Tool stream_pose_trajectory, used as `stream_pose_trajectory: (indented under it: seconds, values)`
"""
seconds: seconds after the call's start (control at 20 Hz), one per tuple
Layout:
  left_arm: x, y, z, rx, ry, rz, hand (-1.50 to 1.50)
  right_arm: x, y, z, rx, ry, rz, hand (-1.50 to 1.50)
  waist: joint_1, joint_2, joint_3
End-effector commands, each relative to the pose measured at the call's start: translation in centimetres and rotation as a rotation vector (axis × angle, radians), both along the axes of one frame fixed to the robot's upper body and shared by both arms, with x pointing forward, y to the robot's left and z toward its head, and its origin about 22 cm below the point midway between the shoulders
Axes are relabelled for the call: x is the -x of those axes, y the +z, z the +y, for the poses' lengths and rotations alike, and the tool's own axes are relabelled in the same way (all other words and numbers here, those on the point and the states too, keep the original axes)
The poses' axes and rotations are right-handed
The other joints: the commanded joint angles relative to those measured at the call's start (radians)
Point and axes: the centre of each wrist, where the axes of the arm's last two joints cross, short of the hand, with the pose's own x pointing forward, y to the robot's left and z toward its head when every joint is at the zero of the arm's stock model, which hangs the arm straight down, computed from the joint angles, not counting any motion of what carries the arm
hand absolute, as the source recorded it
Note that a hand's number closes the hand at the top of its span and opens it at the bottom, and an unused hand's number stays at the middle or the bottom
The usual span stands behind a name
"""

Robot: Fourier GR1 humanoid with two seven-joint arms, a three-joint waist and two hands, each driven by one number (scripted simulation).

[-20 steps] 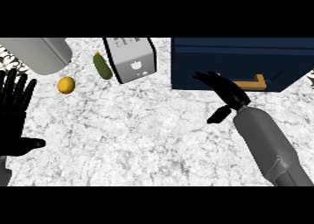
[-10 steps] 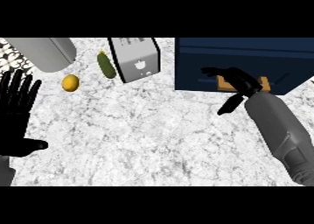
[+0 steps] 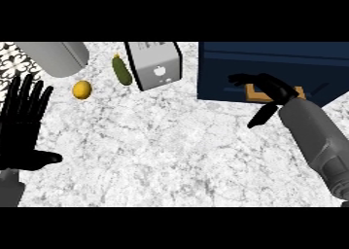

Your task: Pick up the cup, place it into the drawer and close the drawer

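The dark blue drawer (image 3: pixel 277 65) is sitting shut at the upper right of the marble counter (image 3: pixel 169 146) and is serving as the reference for every position given here. The right hand (image 3: pixel 267 90) is lying over the drawer's front part, at the end of a grey forearm (image 3: pixel 320 141) that is entering from the lower right. Its fingers are curling over the orange-brown handle on the drawer's front, and its thumb is pointing down past the drawer's front edge toward the counter. That handle is mostly being hidden by the hand, so it cannot be told whether the fingers are actually gripping it. Just to the left of the drawer, a grey box with a white apple mark (image 3: pixel 157 65) is standing on the counter. A green cucumber (image 3: pixel 121 70) is lying just beyond the box, farther left of the drawer. A yellow lemon (image 3: pixel 81 90) is lying farther left again, near a grey canister (image 3: pixel 56 57) at the upper left. The left hand (image 3: pixel 19 133) is resting far to the left of the drawer, released, with fingers straight and pointing up and nothing in it.
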Motion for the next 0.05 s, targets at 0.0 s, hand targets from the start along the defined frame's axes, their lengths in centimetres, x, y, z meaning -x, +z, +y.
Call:
stream_pose_trajectory:
  seconds: [0.0]
  values:
    - [0.61,-0.82,-0.05,-0.007,-0.005,0.029,-1.5,-1.02,2.39,-1.65,0.097,-0.167,-0.029,-1.5,0.02,0.029,0.005]
